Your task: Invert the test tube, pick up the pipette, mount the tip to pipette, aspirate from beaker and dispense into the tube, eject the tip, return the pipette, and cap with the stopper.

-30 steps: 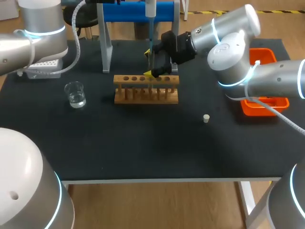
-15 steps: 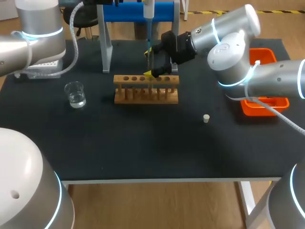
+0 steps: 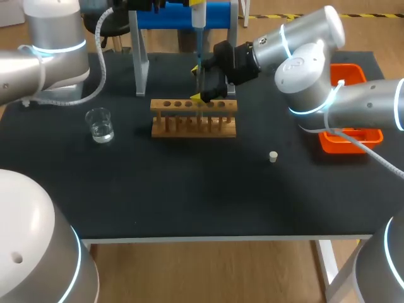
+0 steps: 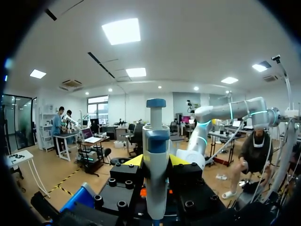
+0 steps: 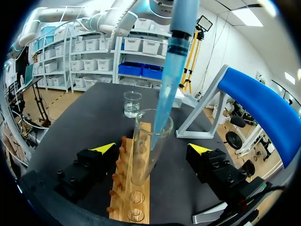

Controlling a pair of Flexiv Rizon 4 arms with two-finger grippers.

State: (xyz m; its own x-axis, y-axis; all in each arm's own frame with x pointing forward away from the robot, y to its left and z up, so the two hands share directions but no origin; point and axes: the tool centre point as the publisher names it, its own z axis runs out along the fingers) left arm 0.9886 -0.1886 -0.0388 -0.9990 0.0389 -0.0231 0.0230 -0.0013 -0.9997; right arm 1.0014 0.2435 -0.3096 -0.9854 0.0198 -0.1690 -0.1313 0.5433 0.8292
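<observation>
Glass beaker [image 3: 100, 124] with a little clear liquid stands at the left of the tabletop [image 3: 189, 189], well apart from the wooden rack [image 3: 194, 120] in the middle. Above the rack's right part, the left claw [image 4: 155, 161] is pressed onto the pipette [image 4: 155, 183]. The pipette hangs with its long axis vertical and its bluish tip [image 5: 169, 80] pointing straight down into the mouth of the test tube [image 5: 145, 155]. The tube stands upright directly below that claw, between the fingers of the right claw [image 5: 151, 149]. Those fingers enter slanting downward from the right and stand spread on either side of the tube, with rack showing in both gaps. The tube's foot seems to rest in a rack hole, though I cannot be sure. I judge dispensing to be the step in hand: tip and tube share one vertical line, so the pipette should leave straight upward. Further right, the stopper [image 3: 273, 156] lies alone on the near tabletop, nearer the right arm. An orange tray [image 3: 353, 140] sits at the right edge.
</observation>
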